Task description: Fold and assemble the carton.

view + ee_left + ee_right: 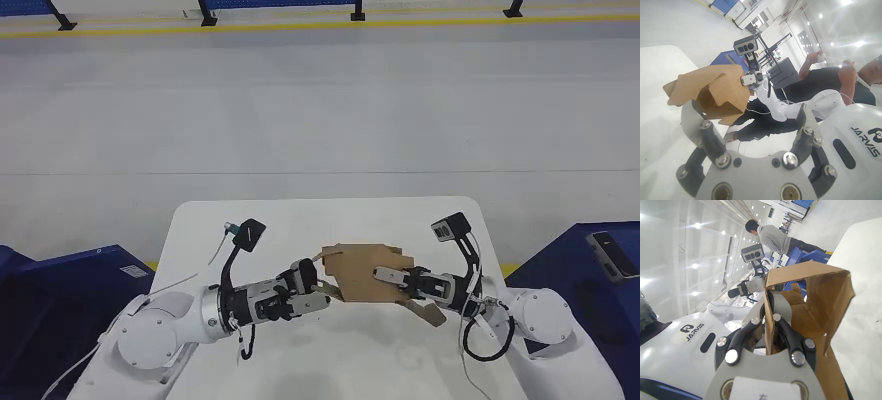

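The brown cardboard carton, half-opened with loose flaps, is near the middle of the white round-cornered table in the top view. The right gripper meets it from 4 o'clock and is pinched tight on one side wall, one finger inside and one outside. The left gripper, at the carton's 8 o'clock, is spread wide with nothing between its fingers, one finger just beside a lower flap.
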### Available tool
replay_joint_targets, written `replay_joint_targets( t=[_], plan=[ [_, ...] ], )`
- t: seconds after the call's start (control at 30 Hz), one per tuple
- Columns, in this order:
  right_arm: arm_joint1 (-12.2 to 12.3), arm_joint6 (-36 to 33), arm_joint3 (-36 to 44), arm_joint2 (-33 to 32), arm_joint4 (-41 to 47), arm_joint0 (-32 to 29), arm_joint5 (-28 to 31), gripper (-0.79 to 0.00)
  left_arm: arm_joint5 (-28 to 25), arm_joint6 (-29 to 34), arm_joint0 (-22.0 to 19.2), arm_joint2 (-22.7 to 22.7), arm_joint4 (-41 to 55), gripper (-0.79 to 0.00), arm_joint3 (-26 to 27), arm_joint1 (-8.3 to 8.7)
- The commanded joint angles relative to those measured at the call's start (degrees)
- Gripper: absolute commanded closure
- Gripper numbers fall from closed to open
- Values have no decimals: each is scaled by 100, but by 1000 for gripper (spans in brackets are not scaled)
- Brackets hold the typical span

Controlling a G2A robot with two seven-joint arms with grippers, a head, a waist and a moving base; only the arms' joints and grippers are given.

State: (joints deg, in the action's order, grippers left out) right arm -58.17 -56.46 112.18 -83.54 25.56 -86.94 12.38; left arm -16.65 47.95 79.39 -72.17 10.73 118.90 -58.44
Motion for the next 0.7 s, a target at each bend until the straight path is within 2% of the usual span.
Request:
replay_joint_targets(
  t=[0.0, 0.17, 0.43, 0.67],
  plan=[
    [0, 8, 19, 26, -35, -11, 4, 0, -32, 0, -6, 55, 13, -785, 15, -6],
    [-1, 38, 20, 96, -97, -16, 4, 0, -112, 53, -51, 172, 92, -785, 37, -18],
    [8, 36, -2, 77, -65, -26, 17, 0, -158, -62, -55, -3, 73, -785, -16, -6],
    [11, 71, -12, 103, -98, -12, 21, 0, -357, -610, 59, -306, -28, -785, 148, -5]
  ],
)
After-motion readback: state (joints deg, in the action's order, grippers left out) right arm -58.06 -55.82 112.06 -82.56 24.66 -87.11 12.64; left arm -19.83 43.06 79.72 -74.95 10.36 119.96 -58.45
